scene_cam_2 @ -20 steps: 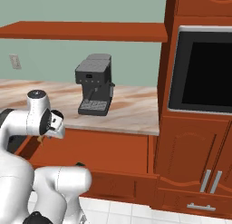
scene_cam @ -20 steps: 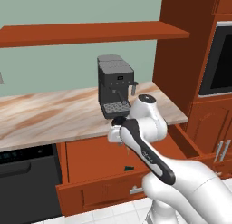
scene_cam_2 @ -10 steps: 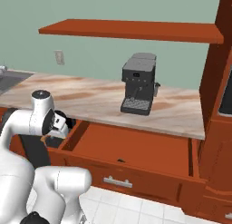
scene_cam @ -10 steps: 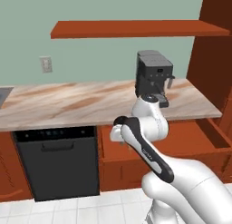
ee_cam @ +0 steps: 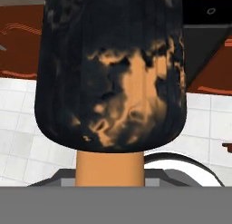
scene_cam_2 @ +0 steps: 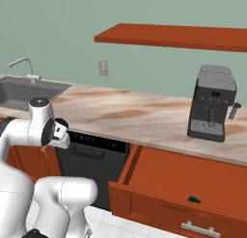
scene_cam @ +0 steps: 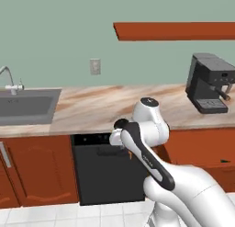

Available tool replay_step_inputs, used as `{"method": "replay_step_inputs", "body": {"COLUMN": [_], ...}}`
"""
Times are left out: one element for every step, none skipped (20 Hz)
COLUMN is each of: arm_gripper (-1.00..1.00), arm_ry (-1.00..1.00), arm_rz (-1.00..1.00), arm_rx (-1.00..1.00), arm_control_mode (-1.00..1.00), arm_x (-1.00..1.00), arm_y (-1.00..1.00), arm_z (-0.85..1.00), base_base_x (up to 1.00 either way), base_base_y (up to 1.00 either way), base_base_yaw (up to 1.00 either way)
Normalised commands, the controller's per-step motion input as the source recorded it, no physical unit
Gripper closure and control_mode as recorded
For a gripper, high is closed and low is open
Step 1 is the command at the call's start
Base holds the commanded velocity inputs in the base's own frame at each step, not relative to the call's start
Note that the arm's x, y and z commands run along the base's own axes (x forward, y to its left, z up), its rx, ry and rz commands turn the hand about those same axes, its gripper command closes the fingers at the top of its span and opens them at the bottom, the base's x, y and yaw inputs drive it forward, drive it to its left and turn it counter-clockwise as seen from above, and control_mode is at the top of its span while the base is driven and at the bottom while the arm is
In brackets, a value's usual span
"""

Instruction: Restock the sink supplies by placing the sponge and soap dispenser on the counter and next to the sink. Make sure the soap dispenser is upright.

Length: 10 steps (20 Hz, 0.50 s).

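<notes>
Marble counter (scene_cam: 96,106); mottled cylindrical soap dispenser (ee_cam: 111,73).

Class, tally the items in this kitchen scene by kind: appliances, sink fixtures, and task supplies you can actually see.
Appliances: 2 (coffee machine, dishwasher)
Sink fixtures: 2 (sink, faucet)
Task supplies: 2 (soap dispenser, sponge)
Total: 6

Two cameras behind the arm, one on each side, both look forward at the counter (scene_cam: 105,106) and sink (scene_cam_2: 29,90), while the hand camera sits very close to the soap dispenser (ee_cam: 113,73).
</notes>
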Motion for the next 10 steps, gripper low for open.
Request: {"method": "replay_step_inputs", "body": {"arm_gripper": [1.00,1.00,1.00,1.00,1.00,1.00,1.00,1.00,1.00,1.00], "arm_ry": [0.00,0.00,0.00,0.00,0.00,0.00,0.00,0.00,0.00,0.00], "arm_rz": [0.00,0.00,0.00,0.00,0.00,0.00,0.00,0.00,0.00,0.00], "arm_rx": [0.00,0.00,0.00,0.00,0.00,0.00,0.00,0.00,0.00,0.00], "arm_control_mode": [1.00,1.00,1.00,1.00,1.00,1.00,1.00,1.00,1.00,1.00], "arm_x": [0.00,0.00,0.00,0.00,0.00,0.00,0.00,0.00,0.00,0.00], "arm_y": [0.00,0.00,0.00,0.00,0.00,0.00,0.00,0.00,0.00,0.00], "arm_z": [0.00,0.00,0.00,0.00,0.00,0.00,0.00,0.00,0.00,0.00], "base_base_x": [0.66,0.54,0.49,0.43,0.39,0.33,0.35,0.34,0.24,0.21], "base_base_y": [1.00,1.00,1.00,0.79,0.73,0.69,0.75,0.67,0.39,0.19], "base_base_yaw": [-0.03,-0.08,-0.17,-0.25,-0.29,-0.31,-0.31,-0.29,-0.24,-0.19]}}
